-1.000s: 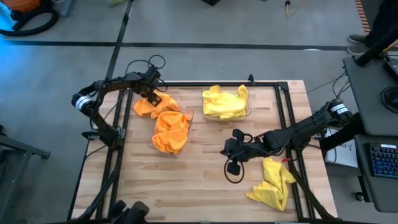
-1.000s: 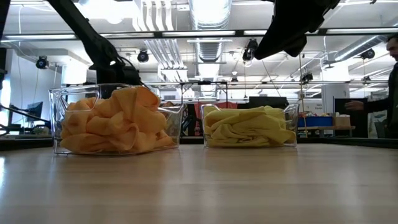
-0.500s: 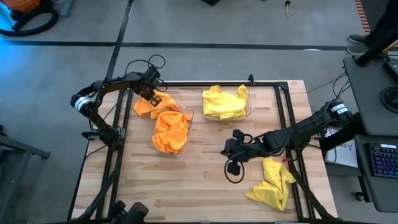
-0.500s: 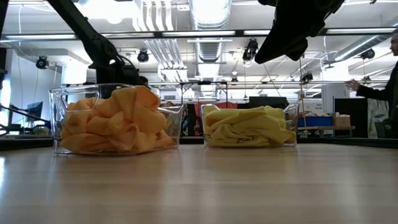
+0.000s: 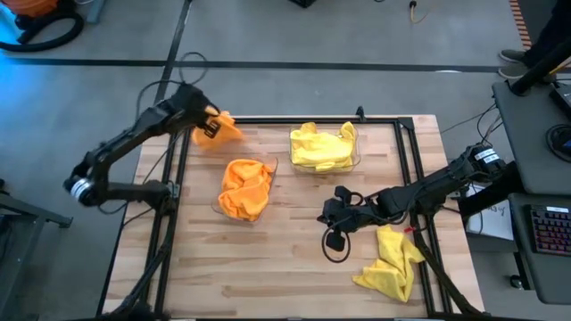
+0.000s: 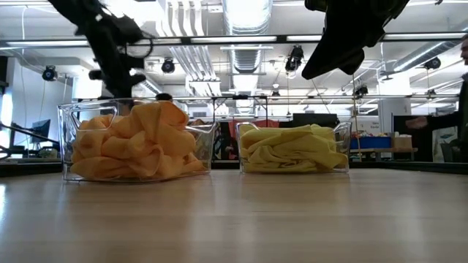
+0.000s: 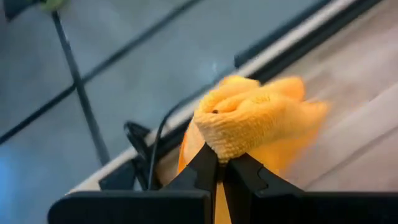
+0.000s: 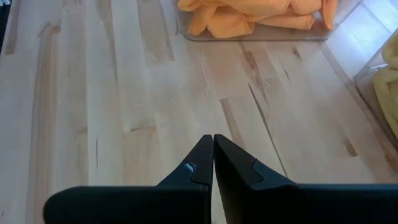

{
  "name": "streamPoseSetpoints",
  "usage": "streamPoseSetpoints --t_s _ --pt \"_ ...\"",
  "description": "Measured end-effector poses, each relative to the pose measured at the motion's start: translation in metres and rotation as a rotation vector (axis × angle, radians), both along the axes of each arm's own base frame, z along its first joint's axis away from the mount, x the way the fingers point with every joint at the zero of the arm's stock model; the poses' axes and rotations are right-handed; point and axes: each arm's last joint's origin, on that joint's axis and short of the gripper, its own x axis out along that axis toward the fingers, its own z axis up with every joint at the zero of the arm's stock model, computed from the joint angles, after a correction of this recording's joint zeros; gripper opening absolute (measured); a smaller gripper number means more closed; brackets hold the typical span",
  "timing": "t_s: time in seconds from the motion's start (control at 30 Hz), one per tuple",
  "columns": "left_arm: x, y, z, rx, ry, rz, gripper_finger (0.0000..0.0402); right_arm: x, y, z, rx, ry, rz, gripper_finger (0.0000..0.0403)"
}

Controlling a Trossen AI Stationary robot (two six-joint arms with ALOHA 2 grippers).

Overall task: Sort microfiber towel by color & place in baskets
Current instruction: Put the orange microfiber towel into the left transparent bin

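Since the prior frame, we see the left claw (image 5: 207, 126) has lifted an orange towel (image 5: 219, 127), clenched on it, beside the desk's (image 5: 285, 259) far-left corner; the right claw (image 5: 326, 212) hovers clenched, empty.

We see open wooden tabletop (image 5: 268, 259) across the lower left of the high view, free for passing. Two clear plastic rectangular tubs (image 5: 245, 189) (image 5: 325, 150), heaped with orange and yellow cloths, block the upper middle. A crumpled bright yellow cloth (image 5: 390, 264) occupies the lower right, and black metal frame rails (image 5: 411, 178) line both sides.
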Motion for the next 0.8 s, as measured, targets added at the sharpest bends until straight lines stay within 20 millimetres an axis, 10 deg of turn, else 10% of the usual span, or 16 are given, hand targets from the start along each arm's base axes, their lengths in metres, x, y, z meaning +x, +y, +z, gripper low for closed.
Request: streamPoseSetpoints --t_s 0.37,0.8 --pt "-0.039 -0.069 0.077 0.299 -0.436 -0.173 0.0000 0.000 0.000 0.000 0.000 0.000 0.000 0.0009" --pt "-0.065 -0.125 0.105 0.303 -0.812 -0.487 0.0000 0.000 0.000 0.000 0.000 -0.001 -0.001 0.0009"
